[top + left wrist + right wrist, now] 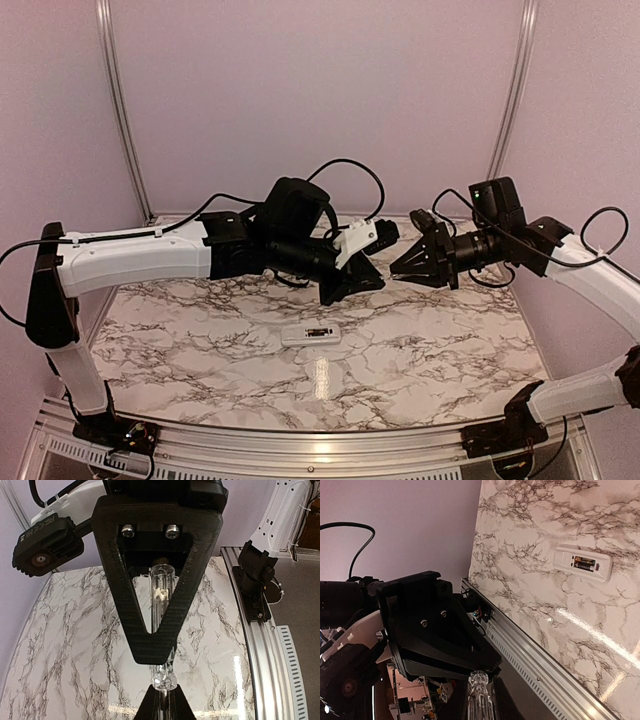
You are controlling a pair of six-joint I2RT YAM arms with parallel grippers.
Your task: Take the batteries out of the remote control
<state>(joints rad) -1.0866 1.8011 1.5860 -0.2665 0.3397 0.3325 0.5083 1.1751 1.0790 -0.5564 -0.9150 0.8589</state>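
Two batteries point(584, 563) are sitting in the remote control point(310, 335), lying open on the bench point(200, 340), away from both tools. The left tool point(161, 676) is squeezing a clear stick point(162, 592); I cannot tell if the right tool point(400, 263) is gripping. I think going down slowly and nudging one battery gently is best.

lilac walls point(320, 90), marble-patterned table point(200, 350), aluminium edge rails point(300, 437)

Marble-patterned table point(200, 340), lilac walls point(300, 90), perhaps metal rail point(300, 445)
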